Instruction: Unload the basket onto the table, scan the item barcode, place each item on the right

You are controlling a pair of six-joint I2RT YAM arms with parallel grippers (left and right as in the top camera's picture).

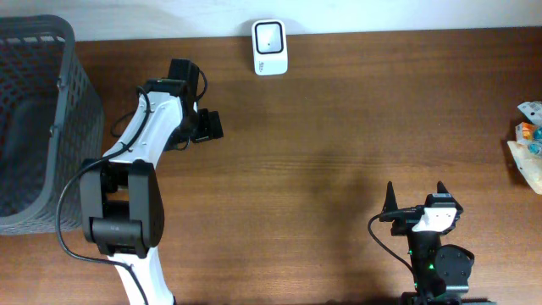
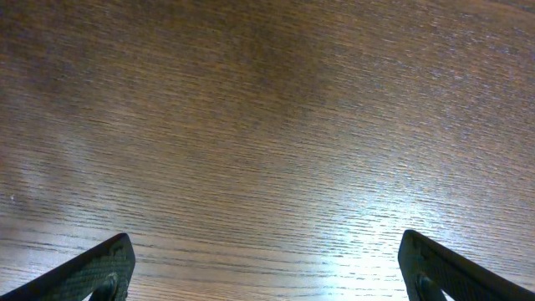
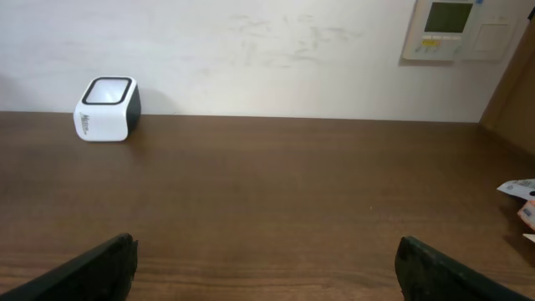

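at the near right of the table [image 1: 339, 127], the right gripper [image 1: 415, 196] points toward the wall with its two fingers spread wide and nothing between them. the left gripper [image 2: 266, 255], out over the left half of the table, is spread just as wide above bare woodgrain and holds nothing. one white barcode scanner [image 1: 270, 47] with a dark window on top sits at the far edge by the wall; the grey lettering on its front is too small to read. the item, a crinkled clear-and-white packet [image 1: 529, 144] with blue and orange patches, lies at the right edge, well apart from both grippers, its print unreadable. one dark mesh basket [image 1: 38, 127] stands at the left edge. one wall panel [image 3: 456, 29] has a pale green display, its text illegible.
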